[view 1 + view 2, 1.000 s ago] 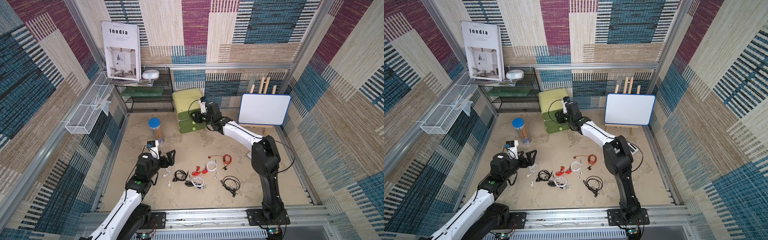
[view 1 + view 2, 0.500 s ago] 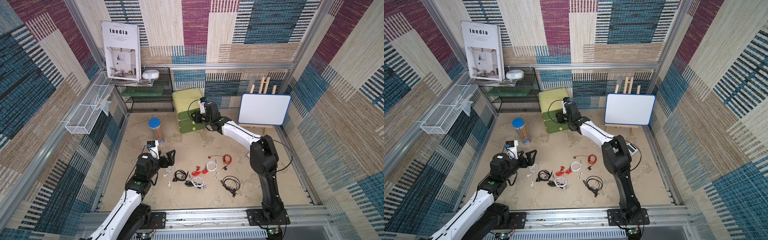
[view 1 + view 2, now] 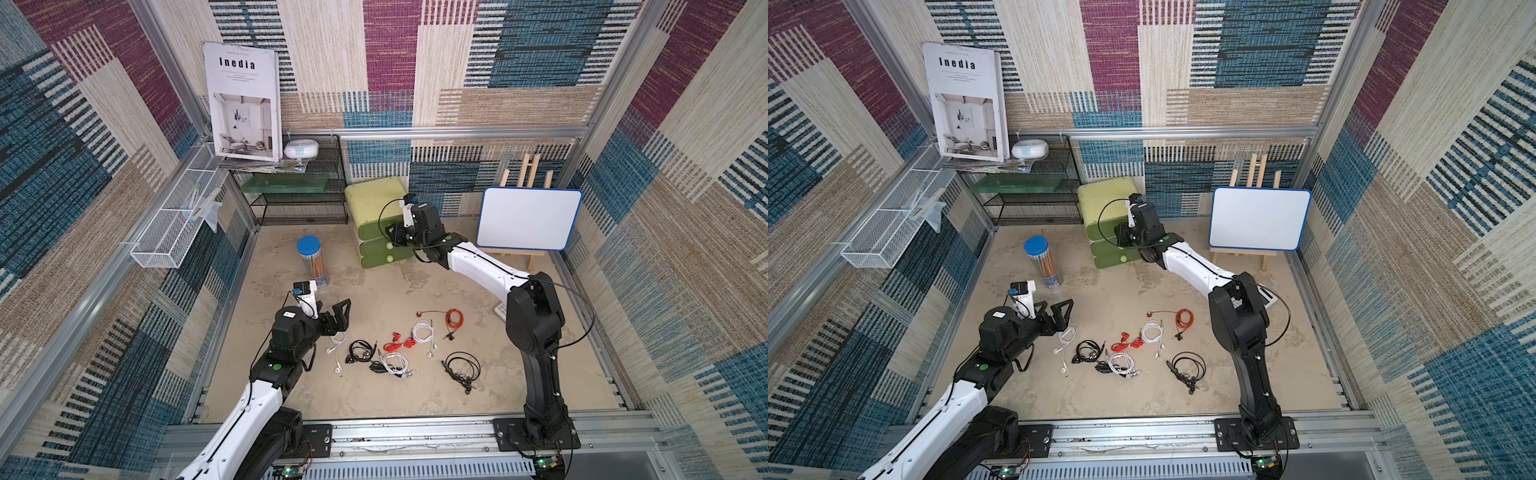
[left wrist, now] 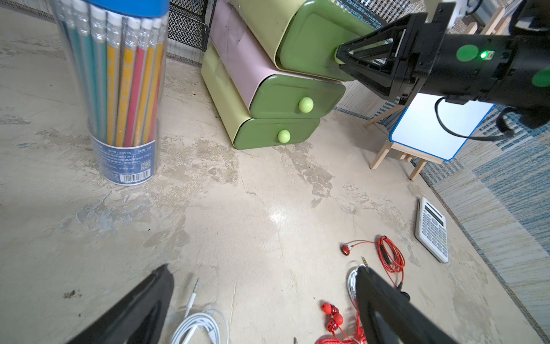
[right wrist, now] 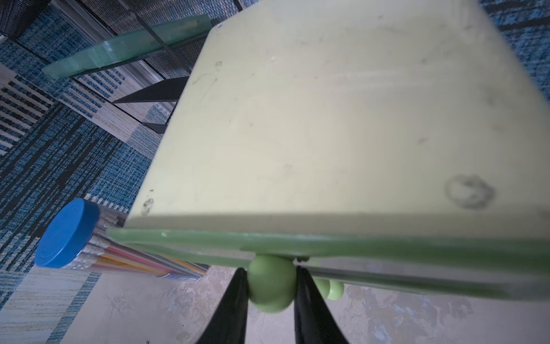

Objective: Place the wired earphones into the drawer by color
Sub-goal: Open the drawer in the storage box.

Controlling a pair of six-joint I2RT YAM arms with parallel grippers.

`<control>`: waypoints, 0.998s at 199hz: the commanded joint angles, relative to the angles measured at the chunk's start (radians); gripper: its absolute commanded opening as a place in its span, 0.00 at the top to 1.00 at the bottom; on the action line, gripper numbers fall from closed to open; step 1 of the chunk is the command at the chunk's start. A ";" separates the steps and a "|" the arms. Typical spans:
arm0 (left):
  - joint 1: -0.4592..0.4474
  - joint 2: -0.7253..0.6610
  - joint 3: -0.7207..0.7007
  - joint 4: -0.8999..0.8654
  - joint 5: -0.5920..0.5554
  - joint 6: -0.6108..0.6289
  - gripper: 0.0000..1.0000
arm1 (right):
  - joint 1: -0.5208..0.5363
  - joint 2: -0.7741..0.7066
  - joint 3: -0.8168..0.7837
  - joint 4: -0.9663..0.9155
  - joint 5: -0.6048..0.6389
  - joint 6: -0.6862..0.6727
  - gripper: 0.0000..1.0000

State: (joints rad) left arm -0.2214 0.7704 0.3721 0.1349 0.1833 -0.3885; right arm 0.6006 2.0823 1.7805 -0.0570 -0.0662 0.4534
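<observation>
Strewn across the beige worktop (image 3: 374, 293), well apart from the green three-drawer plastic cabinet (image 3: 370, 199): small coiled bundles of wired earphones (image 3: 423, 331) in white, black and red-orange, earbuds and plugs trailing, seven or perhaps eight, hard to count where black and white cables tangle. Clamped between the right jaws: the pale green round knob (image 5: 270, 286) of the top drawer (image 4: 308, 44). Spread wide, just beside the nearest white bundle (image 3: 337, 341): the left jaws.
</observation>
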 commanded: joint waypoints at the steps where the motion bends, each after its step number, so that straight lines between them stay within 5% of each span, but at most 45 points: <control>1: 0.001 -0.005 -0.001 0.021 0.005 0.010 0.01 | 0.002 -0.023 -0.010 0.042 0.006 0.004 0.73; 199: -0.001 -0.020 -0.004 0.017 -0.006 0.016 0.01 | 0.014 -0.242 -0.331 0.111 0.022 0.027 0.75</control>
State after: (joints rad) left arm -0.2226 0.7540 0.3706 0.1326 0.1822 -0.3851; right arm 0.6121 1.8717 1.4799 0.0185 -0.0612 0.4740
